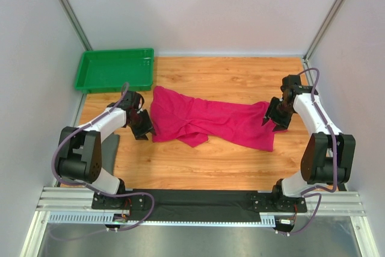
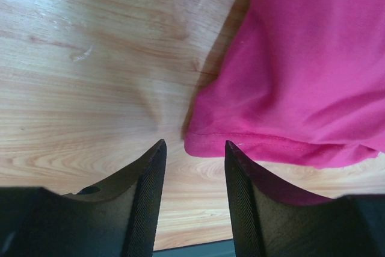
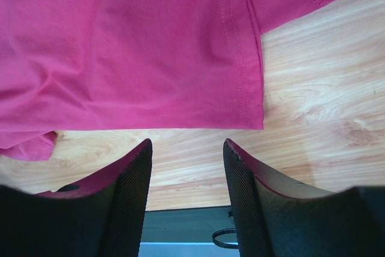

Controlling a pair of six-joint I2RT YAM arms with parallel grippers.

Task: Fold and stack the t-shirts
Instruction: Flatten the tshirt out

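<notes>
Left claw (image 1: 142, 128) and right claw (image 1: 271, 118) gape empty beside the t-shirt (image 1: 210, 121). Pinch each hem low, then stretch flat.

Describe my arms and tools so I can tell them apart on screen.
Identical pair: left arm and right arm have white links, black joints and a purplish cable looped alongside. The left tool and right tool each carry two black tapered fingers with textured inner faces.
</notes>
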